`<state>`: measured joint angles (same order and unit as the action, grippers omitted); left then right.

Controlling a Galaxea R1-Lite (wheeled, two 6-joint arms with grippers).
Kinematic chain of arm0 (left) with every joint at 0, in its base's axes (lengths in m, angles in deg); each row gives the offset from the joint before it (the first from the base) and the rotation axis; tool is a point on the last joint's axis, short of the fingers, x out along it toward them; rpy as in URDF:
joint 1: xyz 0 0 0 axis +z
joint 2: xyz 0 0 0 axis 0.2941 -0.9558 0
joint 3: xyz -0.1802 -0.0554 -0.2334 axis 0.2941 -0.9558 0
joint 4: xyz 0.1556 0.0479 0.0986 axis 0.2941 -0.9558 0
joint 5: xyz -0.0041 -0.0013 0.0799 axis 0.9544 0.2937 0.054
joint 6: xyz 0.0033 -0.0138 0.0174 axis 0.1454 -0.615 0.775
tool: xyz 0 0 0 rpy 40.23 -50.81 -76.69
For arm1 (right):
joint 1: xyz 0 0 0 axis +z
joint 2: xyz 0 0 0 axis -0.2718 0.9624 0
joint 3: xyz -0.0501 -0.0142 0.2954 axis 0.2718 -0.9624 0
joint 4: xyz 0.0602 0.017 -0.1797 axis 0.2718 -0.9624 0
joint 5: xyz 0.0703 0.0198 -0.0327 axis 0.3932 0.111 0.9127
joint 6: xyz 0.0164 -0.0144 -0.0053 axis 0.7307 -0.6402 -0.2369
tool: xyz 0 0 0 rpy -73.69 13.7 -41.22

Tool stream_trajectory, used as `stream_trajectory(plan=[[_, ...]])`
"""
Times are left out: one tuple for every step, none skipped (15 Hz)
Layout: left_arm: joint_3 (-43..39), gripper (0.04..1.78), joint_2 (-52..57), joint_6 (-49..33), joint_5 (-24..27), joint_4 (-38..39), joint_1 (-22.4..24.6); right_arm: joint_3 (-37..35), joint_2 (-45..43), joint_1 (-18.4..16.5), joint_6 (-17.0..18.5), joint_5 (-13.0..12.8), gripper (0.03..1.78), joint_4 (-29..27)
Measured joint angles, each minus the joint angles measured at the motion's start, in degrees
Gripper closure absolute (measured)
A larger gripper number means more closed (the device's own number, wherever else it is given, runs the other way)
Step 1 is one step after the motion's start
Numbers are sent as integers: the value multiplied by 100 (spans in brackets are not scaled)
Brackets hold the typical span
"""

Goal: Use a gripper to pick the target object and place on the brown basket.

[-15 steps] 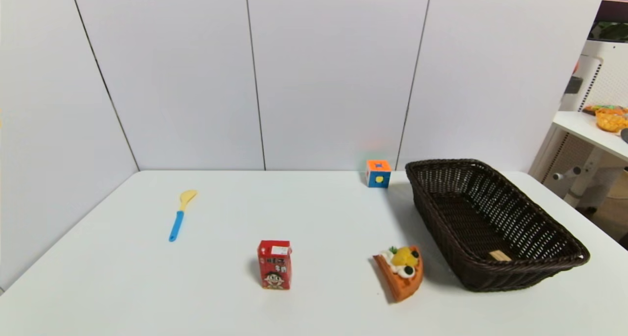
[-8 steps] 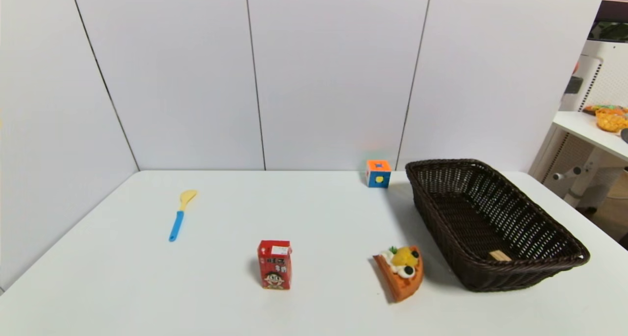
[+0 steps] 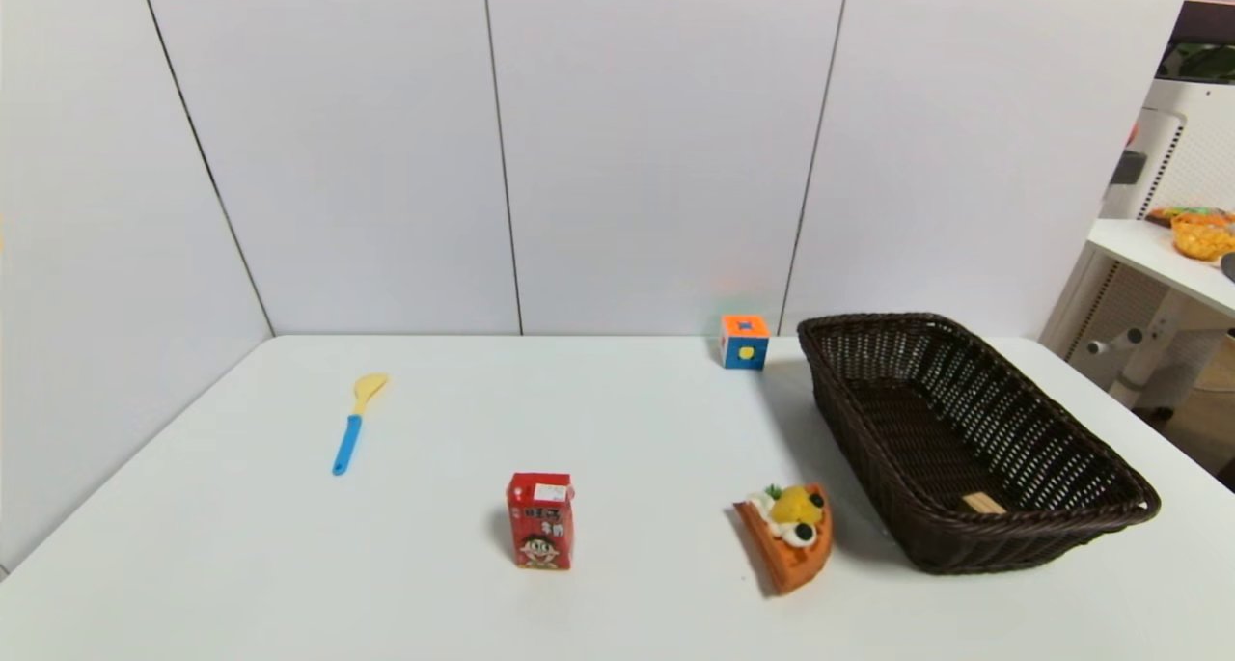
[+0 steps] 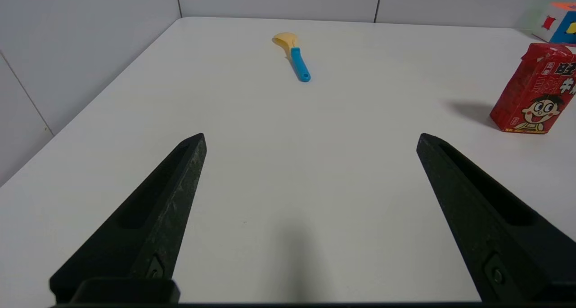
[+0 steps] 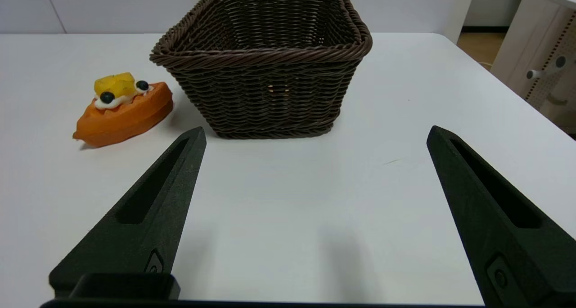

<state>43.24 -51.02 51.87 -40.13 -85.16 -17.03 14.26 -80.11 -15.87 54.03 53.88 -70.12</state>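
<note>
Behind basket (image 3: 1061, 449) weave, block (image 3: 982, 503) half-hidden

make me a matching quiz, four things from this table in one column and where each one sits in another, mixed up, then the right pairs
Things:
1. tiny tan wooden block
2. orange-and-blue cube with a yellow dot
3. red drink carton with a cartoon face
4. yellow spoon with a blue handle

Places:
A. lying flat on the robot's left side of the white table
B. inside the dark brown wicker basket, at its near end
C. at the back of the table, by the wall
D. upright near the front, left of the orange cake slice

Pairs: 1-B, 2-C, 3-D, 4-A
</note>
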Motion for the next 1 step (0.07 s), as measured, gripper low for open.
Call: stream_trajectory(plan=[[0, 13, 0, 0, 0, 0, 0, 0, 0, 0, 74, -17, 12, 0]])
